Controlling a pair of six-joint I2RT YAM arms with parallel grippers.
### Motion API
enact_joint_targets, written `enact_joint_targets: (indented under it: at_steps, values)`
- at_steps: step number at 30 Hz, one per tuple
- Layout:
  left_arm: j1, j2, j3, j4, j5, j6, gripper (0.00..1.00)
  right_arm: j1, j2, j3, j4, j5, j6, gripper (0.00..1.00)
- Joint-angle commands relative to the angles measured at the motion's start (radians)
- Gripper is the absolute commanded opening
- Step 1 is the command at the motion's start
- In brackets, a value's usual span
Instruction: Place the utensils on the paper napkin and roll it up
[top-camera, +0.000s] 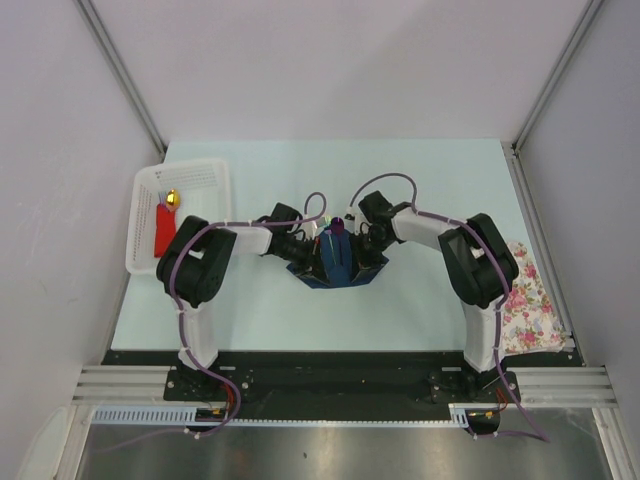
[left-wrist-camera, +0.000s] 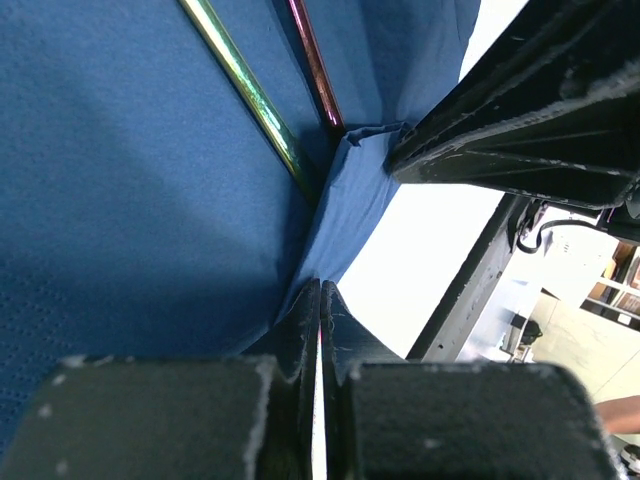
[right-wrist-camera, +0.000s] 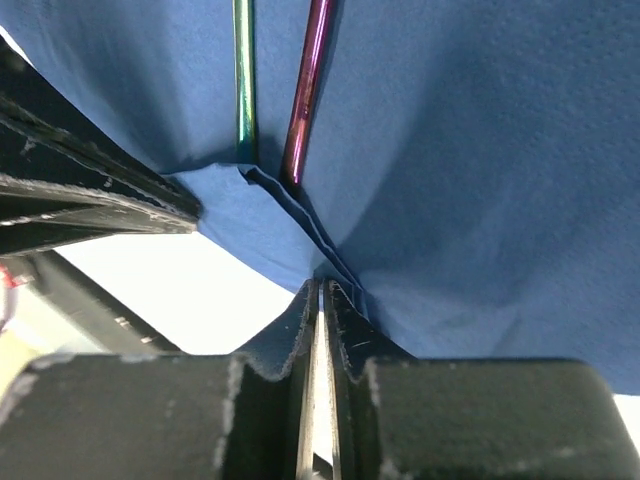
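**A:** Starting at the far left of the table (top-camera: 430, 180), there's a white basket (top-camera: 145, 215) with a red object (top-camera: 163, 232) lying in it, a gold spoon's head sticking out of its end.

**B:** Moving in, the left gripper (left-wrist-camera: 320, 292) is at the left edge of the paper napkin (top-camera: 345, 272). Its jaws are pressed together, pinching a fold of the blue sheet.

**A:** The napkin sits mid-table between the two arms, with both sides lifted into a trough. The utensils (top-camera: 333, 232) lie along its crease, and their green and purple ends poke out at the far side.

**B:** The right gripper (right-wrist-camera: 320, 288) mirrors the left on the other edge. Its jaws are nearly together with only a thin slit between them, and the napkin's layers run right into the tips.

**A:** Over at the right edge of the table lies a floral cloth (top-camera: 527, 300), well apart from the rest.
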Motion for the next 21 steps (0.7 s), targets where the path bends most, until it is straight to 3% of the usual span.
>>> enact_joint_targets:
  at_steps: [1,5,11,14,21]
  values:
    - [0.018,0.008,-0.023,-0.012,-0.068,0.007,0.00,0.007,-0.056,-0.037,-0.008,0.203,-0.081,0.12]
    - [0.018,0.004,-0.024,-0.008,-0.068,0.007,0.00,-0.004,-0.099,-0.040,-0.021,0.144,-0.078,0.13]
    - [0.020,-0.002,-0.026,-0.006,-0.066,0.010,0.00,-0.067,-0.148,-0.034,0.038,-0.157,-0.029,0.12]
    - [0.020,-0.002,-0.026,0.000,-0.064,0.008,0.00,-0.071,-0.150,-0.046,0.059,-0.235,-0.003,0.12]
    - [0.018,0.003,-0.015,-0.004,-0.061,0.010,0.00,-0.022,-0.096,-0.034,0.039,-0.222,-0.020,0.11]
